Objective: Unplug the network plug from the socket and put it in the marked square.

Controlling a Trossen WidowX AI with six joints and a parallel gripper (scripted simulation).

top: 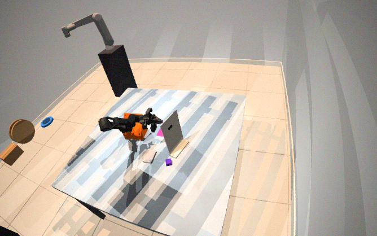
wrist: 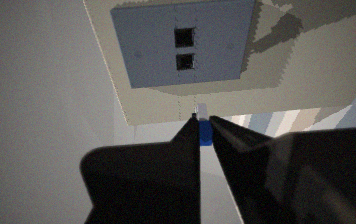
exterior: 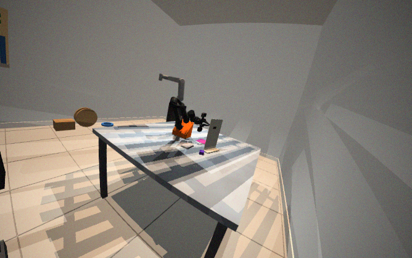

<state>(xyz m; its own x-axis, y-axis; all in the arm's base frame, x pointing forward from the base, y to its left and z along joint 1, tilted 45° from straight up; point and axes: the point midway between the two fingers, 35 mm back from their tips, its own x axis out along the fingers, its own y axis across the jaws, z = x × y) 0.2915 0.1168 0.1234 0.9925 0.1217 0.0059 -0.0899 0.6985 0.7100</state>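
The blue plug with a clear front end is held between the fingertips in the wrist view, outside the socket plate. My gripper is shut on it, in front of the upright panel, at about the height of its upper part. The grey-blue socket plate shows two dark, empty openings. A magenta patch, seemingly the marked square, lies on the table on the arm's side of the panel. The panel partly hides it in the top view. The plug is too small to see in the top and exterior views.
A purple cube lies near the panel's foot. A pale flat block lies on the table on the arm's side. An orange block stands by the arm's links.
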